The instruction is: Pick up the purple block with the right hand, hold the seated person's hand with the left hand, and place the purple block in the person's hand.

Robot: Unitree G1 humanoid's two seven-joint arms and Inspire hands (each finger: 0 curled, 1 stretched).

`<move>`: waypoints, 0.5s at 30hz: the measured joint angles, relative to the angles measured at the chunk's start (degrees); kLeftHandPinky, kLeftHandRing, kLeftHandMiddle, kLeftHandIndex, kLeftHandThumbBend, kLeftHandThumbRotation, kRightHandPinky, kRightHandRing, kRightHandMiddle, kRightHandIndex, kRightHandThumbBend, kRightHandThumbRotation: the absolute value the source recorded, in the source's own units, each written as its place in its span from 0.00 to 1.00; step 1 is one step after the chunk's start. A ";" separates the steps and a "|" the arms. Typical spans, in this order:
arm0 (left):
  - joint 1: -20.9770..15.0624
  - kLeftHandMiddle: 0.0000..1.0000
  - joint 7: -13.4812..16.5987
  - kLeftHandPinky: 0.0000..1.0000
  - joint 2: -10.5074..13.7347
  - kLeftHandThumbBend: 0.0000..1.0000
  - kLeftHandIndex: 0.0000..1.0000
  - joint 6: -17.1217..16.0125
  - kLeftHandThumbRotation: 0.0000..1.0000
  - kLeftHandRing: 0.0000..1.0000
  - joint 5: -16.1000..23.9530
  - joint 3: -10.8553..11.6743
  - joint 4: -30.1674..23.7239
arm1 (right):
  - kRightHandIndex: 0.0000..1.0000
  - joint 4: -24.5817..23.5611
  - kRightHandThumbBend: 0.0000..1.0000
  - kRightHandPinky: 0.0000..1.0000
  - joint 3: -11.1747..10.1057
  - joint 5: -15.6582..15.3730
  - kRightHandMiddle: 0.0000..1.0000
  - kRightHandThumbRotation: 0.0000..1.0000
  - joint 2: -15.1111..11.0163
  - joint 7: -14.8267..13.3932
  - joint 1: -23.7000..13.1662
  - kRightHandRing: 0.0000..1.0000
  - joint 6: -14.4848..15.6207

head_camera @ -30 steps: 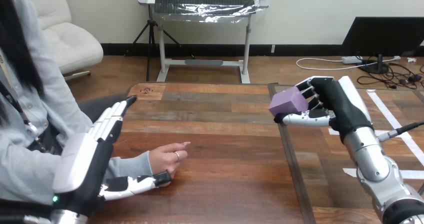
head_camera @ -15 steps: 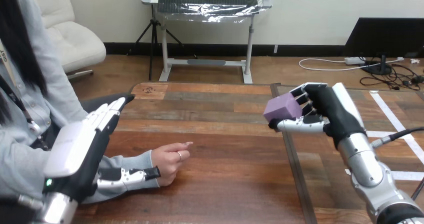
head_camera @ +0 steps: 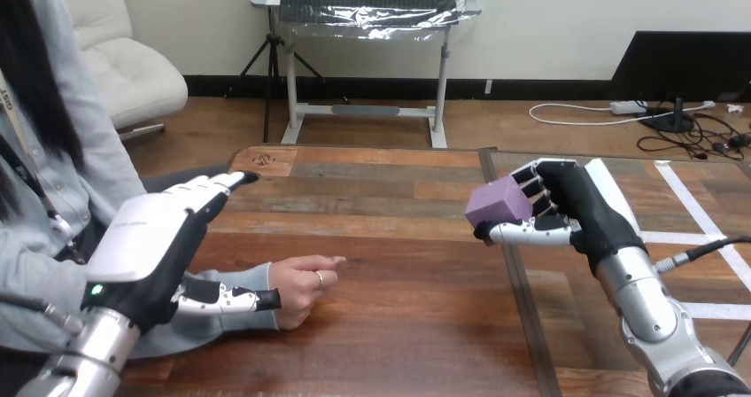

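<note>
Head view: purple block [head_camera: 498,204] above desk [head_camera: 398,335], pinched in curled fingers of right robot hand [head_camera: 577,209]. Well left of block, person's hand [head_camera: 301,286] rests on desk; left robot hand [head_camera: 146,251] beside it, fingers straight, empty. Block likely rigid, light (smooth faces may slip); grip flat opposite sides.

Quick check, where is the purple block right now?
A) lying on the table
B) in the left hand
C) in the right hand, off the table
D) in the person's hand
C: the right hand has its fingers and thumb curled round the block, held up off the table, well apart from the person's hand, which rests on the wood.
</note>
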 measured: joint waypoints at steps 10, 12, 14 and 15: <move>-3.39 0.82 -0.20 0.79 1.92 1.00 0.82 1.56 0.37 0.82 1.44 -4.23 3.69 | 0.52 0.00 0.76 0.34 -0.01 0.02 0.47 0.00 0.00 0.08 1.03 0.39 -0.70; -4.01 0.81 -0.28 0.78 2.10 1.00 0.82 1.68 0.36 0.81 1.45 -5.07 4.61 | 0.52 0.00 0.76 0.34 -0.06 0.07 0.47 0.00 0.00 0.21 1.29 0.39 -1.06; -4.55 0.80 -0.59 0.77 2.25 1.00 0.81 1.84 0.36 0.80 1.43 -5.90 5.44 | 0.52 0.00 0.76 0.34 -0.16 0.12 0.46 0.00 0.00 0.44 1.54 0.39 -1.43; -4.75 0.80 -0.75 0.76 2.30 1.00 0.81 1.86 0.36 0.80 1.41 -6.21 5.78 | 0.52 0.00 0.76 0.34 -0.21 0.12 0.46 0.00 0.00 0.56 1.64 0.39 -1.58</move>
